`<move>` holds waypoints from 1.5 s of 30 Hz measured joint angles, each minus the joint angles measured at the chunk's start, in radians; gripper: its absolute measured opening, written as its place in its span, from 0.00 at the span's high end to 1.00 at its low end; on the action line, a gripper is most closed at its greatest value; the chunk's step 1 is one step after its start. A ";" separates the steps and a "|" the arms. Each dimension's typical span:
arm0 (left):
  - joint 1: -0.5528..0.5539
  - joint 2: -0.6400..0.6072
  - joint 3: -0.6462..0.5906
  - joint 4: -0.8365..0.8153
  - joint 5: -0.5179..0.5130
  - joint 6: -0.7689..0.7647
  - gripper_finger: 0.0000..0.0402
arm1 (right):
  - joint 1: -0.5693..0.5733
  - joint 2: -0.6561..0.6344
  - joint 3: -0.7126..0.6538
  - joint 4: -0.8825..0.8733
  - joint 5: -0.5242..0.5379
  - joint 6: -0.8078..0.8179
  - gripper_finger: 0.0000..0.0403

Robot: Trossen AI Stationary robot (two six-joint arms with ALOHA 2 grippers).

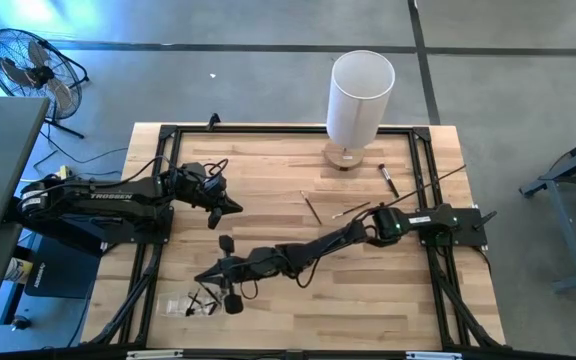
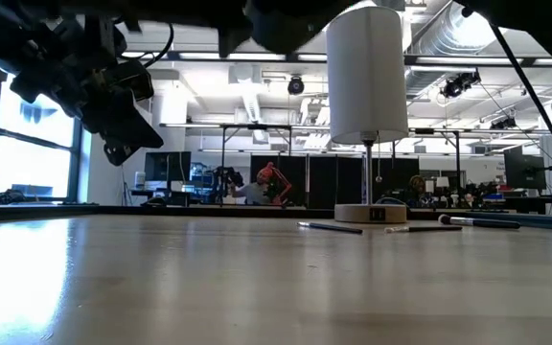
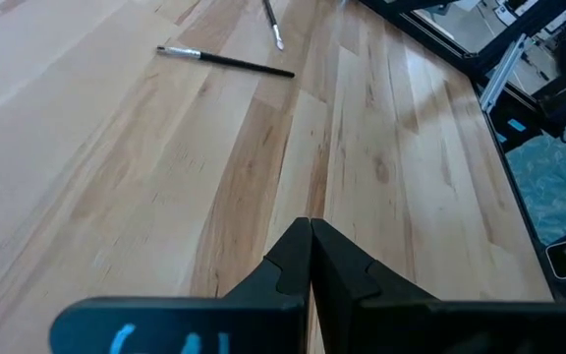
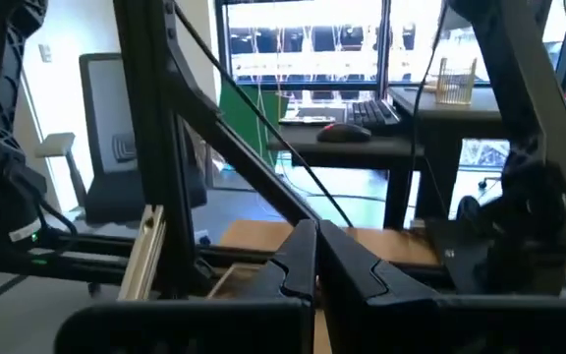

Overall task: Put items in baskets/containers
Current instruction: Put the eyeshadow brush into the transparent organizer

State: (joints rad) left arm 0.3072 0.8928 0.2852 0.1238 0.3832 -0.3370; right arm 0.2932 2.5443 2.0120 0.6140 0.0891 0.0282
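Three thin dark brushes lie flat on the wooden table: one (image 1: 311, 207) and another (image 1: 353, 211) near the middle, and a third (image 1: 388, 180) at the far right. The low view shows them as brush (image 2: 331, 227), brush (image 2: 420, 228) and brush (image 2: 477, 222). A see-through container (image 1: 194, 304) with dark brushes in it lies near the front left. My right gripper (image 1: 201, 277) reaches across the table, level and shut on nothing (image 4: 317, 231), just beyond the container. My left gripper (image 1: 236, 207) hovers shut and empty (image 3: 311, 231) over the left half of the table.
A tall white cylinder (image 1: 361, 95) on a round wooden foot (image 2: 367, 213) stands at the far middle. A black frame (image 1: 158, 170) runs around the table's edges. A fan (image 1: 23, 65) stands on the floor beyond the far left corner. Bare wood lies at the front right.
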 joint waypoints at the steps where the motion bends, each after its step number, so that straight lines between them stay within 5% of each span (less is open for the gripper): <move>1: 0.000 0.000 0.000 0.000 0.000 0.000 1.00 | 0.000 0.000 -0.016 0.014 0.001 0.008 1.00; 10: 0.000 0.000 0.000 0.000 -0.001 0.000 1.00 | 0.000 0.000 -0.057 0.053 0.034 0.129 0.96; 20: 0.000 0.000 0.000 0.001 -0.002 0.000 1.00 | -0.001 -0.018 -0.009 -0.027 0.001 0.157 0.68; 26: 0.000 0.000 0.000 0.002 0.016 0.000 1.00 | -0.019 -0.210 -0.007 -0.574 0.054 0.231 0.62; 32: 0.000 0.000 0.000 0.003 0.026 -0.006 1.00 | -0.021 -0.401 -0.028 -1.255 0.197 0.509 0.77; 36: 0.000 0.000 0.000 0.007 0.019 -0.018 1.00 | 0.006 -0.498 -0.196 -1.365 0.124 0.592 0.96; 39: 0.000 0.002 0.000 0.006 -0.002 -0.061 1.00 | 0.021 -0.601 -0.452 -1.158 0.022 0.677 0.97; 45: -0.004 0.029 0.043 0.003 -0.022 -0.087 1.00 | 0.052 -0.870 -0.975 -0.809 0.098 0.979 0.99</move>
State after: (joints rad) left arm 0.3034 0.9221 0.3286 0.1265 0.3613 -0.4238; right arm 0.3454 1.6739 1.0373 -0.1951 0.1874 1.0072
